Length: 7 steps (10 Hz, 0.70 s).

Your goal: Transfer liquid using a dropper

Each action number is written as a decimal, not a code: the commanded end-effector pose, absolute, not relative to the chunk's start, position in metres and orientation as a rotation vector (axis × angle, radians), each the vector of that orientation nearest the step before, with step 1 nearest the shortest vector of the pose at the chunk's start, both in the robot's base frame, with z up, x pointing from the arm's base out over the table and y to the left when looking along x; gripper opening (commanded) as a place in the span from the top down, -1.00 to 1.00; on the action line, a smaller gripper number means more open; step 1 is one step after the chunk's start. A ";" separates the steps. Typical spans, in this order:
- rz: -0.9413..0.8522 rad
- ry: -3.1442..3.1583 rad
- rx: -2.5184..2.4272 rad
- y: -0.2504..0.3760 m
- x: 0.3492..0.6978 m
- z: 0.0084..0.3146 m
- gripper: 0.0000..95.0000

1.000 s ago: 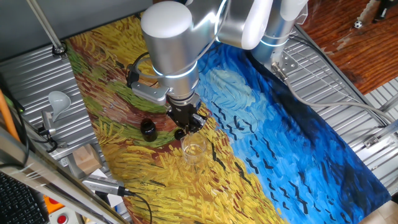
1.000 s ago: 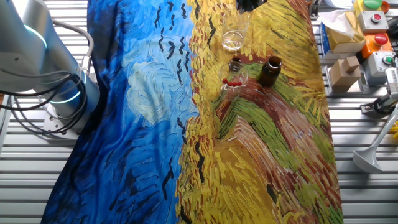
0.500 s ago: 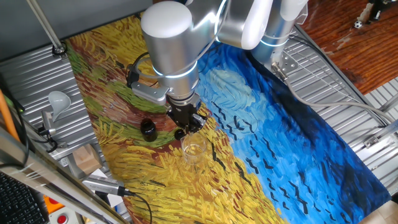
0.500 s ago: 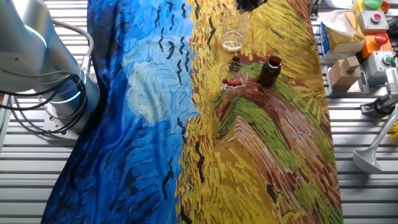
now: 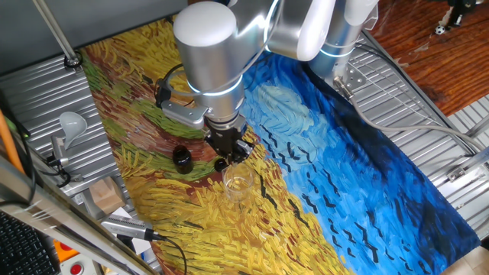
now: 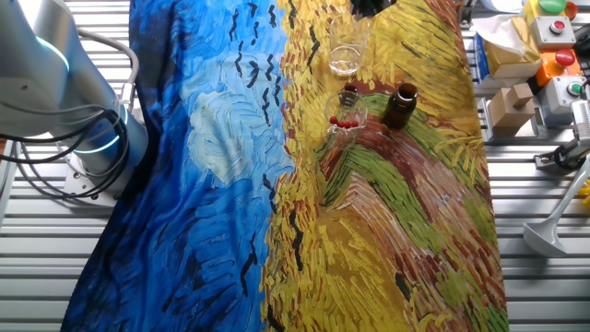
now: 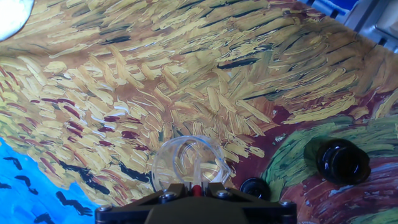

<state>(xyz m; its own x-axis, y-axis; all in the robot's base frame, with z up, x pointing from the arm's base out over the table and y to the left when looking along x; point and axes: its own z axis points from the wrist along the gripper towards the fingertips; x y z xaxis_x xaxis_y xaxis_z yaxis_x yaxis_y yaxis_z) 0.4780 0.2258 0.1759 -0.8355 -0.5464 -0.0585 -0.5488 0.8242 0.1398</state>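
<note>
In the hand view my gripper (image 7: 198, 186) is shut on the red bulb of a dropper (image 7: 198, 184), directly above a tall clear glass. The other fixed view shows a smaller glass (image 6: 347, 109) with several red-bulbed droppers (image 6: 345, 122) in it. The taller clear glass (image 6: 346, 57) stands just beyond it. In one fixed view the gripper (image 5: 228, 151) hangs low over the cloth and hides the dropper glass, with the taller glass (image 5: 238, 184) just in front.
A dark bottle (image 7: 344, 160) (image 5: 182, 158) stands open to the right of the dropper glass, and a small black cap (image 7: 255, 186) lies just behind that glass. A painted cloth (image 6: 396, 212) covers the table. Boxes and buttons (image 6: 553, 55) sit beyond its edge.
</note>
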 end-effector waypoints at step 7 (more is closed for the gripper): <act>0.228 2.982 -0.893 0.225 0.478 0.176 1.00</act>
